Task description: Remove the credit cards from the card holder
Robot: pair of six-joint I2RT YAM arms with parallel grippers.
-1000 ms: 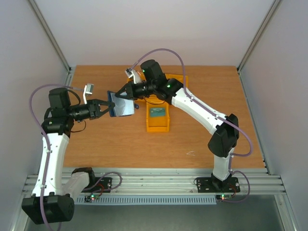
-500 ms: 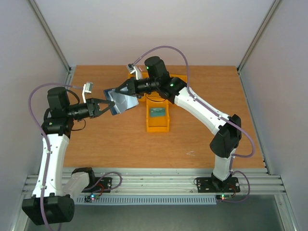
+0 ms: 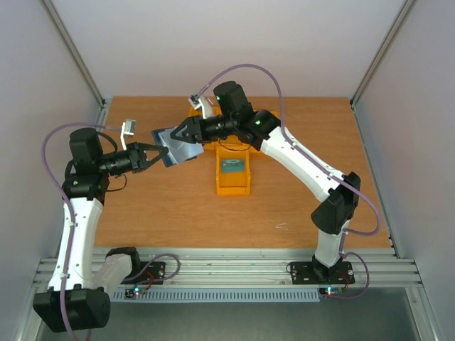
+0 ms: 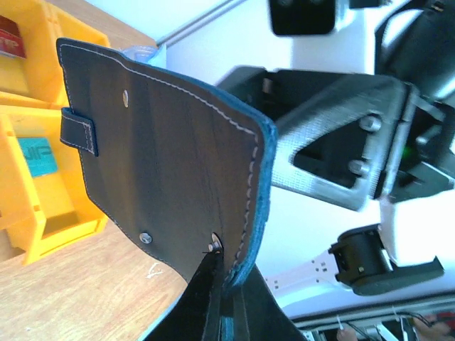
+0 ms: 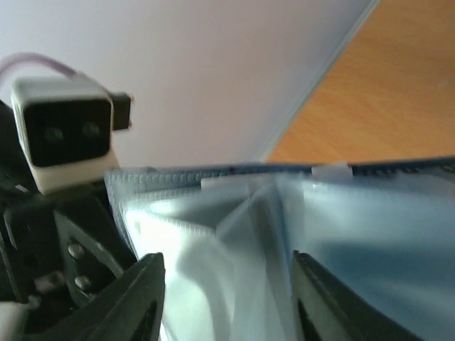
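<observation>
The card holder (image 3: 179, 146) hangs in the air above the table's back left, held open. Its dark navy outside with closing tab (image 4: 163, 156) faces the left wrist view. My left gripper (image 3: 162, 153) is shut on its lower edge (image 4: 224, 273). Its pale clear sleeves (image 5: 234, 234) fan out in front of my right gripper (image 5: 224, 291), whose fingers (image 5: 142, 298) stand apart on either side without pinching them. My right gripper (image 3: 180, 135) is open at the holder's far side. One teal credit card (image 3: 232, 166) lies in a yellow bin (image 4: 37, 155).
A yellow bin (image 3: 233, 186) stands mid-table to the right of the holder, with a second yellow bin (image 3: 264, 115) behind it under the right arm. A red item (image 4: 7, 44) lies in the far bin. A small white scrap (image 3: 282, 226) lies on the wooden table (image 3: 178, 213).
My right gripper has gone from shut to open at the sleeves and shifted slightly up and back. My left gripper closed fully on the holder's edge, which tilted a little.
</observation>
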